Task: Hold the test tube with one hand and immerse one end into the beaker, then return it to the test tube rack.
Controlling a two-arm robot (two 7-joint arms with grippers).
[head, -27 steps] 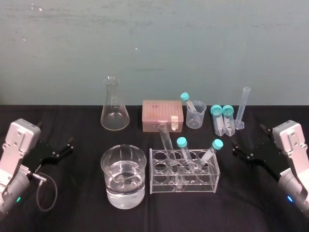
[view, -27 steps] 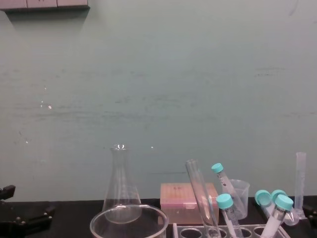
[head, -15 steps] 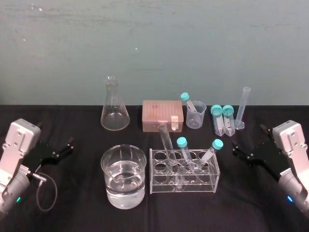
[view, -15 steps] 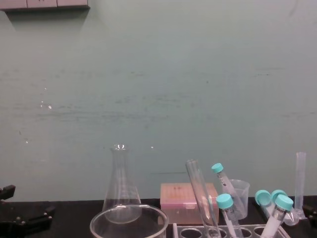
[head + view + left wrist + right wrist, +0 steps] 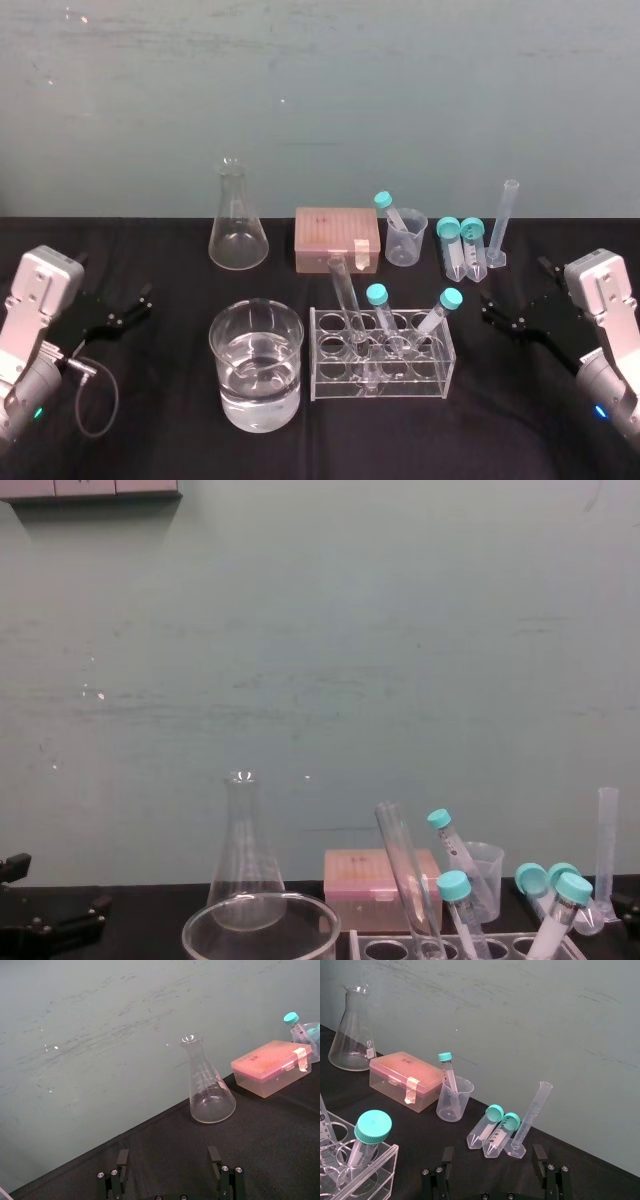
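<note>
Left tool (image 5: 140, 308) and right tool (image 5: 490, 310) sit wide apart, fingers spread, holding nothing. The test tube (image 5: 343, 290) leans in the test tube rack (image 5: 440, 375), beyond 2 capped tubes (image 5: 376, 294) from the right tool. Reaching across may knock them, or clip the beaker (image 5: 218, 345) rim nearer the left tool.

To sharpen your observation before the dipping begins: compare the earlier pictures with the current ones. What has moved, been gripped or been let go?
Nothing has visibly changed. The left pincer stays open and empty out on the left, the right pincer likewise on the right. The test tube still stands in the test tube rack, beside the beaker.
</note>
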